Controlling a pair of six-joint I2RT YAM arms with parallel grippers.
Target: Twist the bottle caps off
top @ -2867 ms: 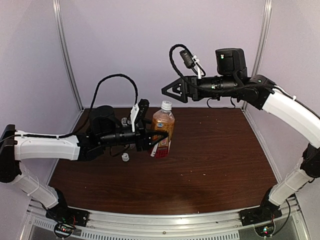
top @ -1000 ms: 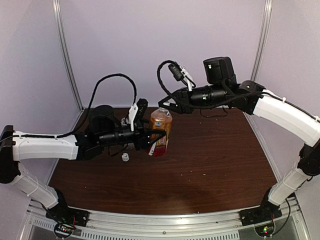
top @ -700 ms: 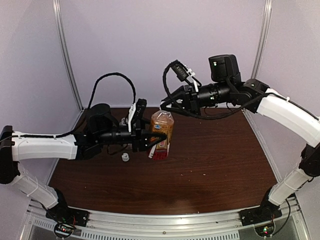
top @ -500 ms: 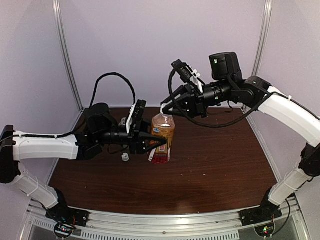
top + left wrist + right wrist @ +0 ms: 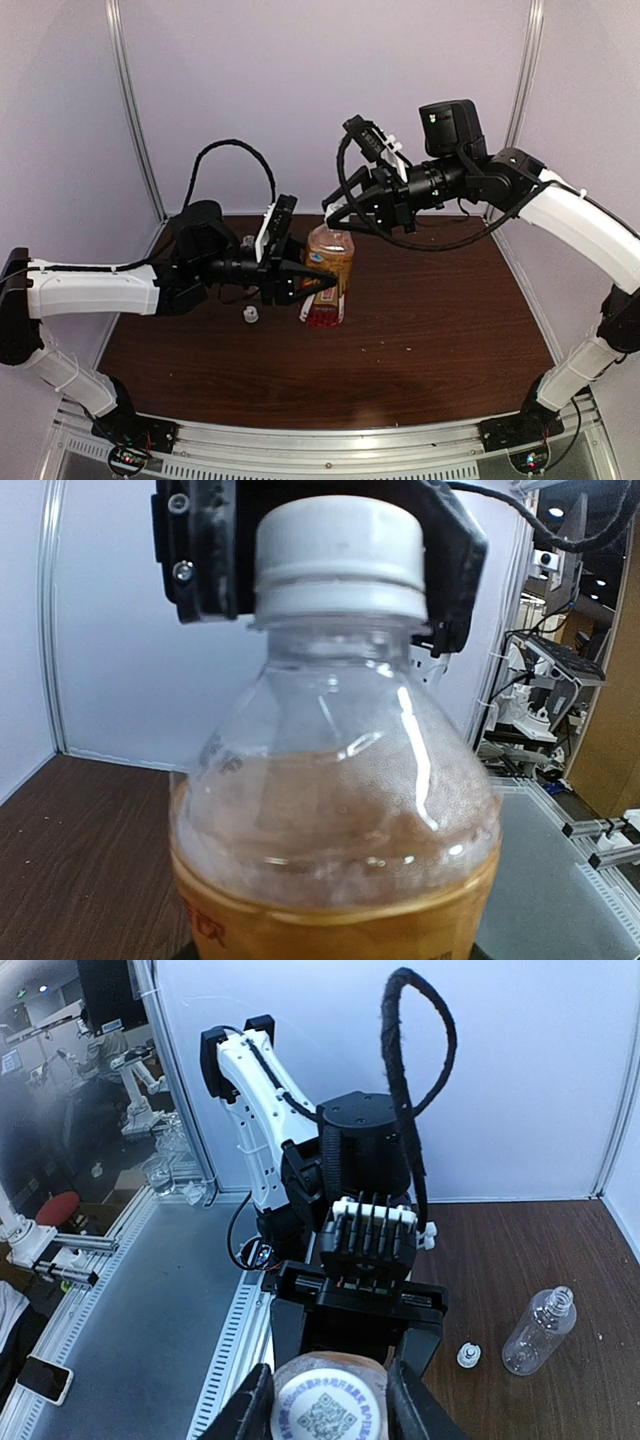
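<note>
– amber bottle (image 5: 335, 255), where have you got it?

– middle of the table (image 5: 430, 320). my left gripper (image 5: 318, 279) comes in from 9 o'clock and is clamped on its body, so it can't spin when the top is turned. whether the base rests on the wood or hangs just off it, i can't tell.

– and the white cap (image 5: 340, 550)?

– on the neck, not off yet. my right gripper (image 5: 333, 216) reaches in from between 2 and 3 o'clock, and its fingers (image 5: 415, 1400) stand at 9 and 3 o'clock of the cap, right against its rim. that's the hold i'd want for twisting. whether they're pressing or only flanking it, i can't say.

– how far unscrewed?

– hard to judge. the left wrist view shows the cap sitting level on its collar, but the threads are covered. from above, the right gripper hides most of the cap.

– the other bottle?

– clear bottle (image 5: 540, 1332) shows open-necked at 4 o'clock in the right wrist view, with a loose cap (image 5: 250, 315) beside it. in the overhead it's mostly buried behind my left gripper. the loose cap lies at 8 o'clock of the amber bottle.

– label?

– cut off low in the left wrist view; just a sliver of red lettering.
</note>
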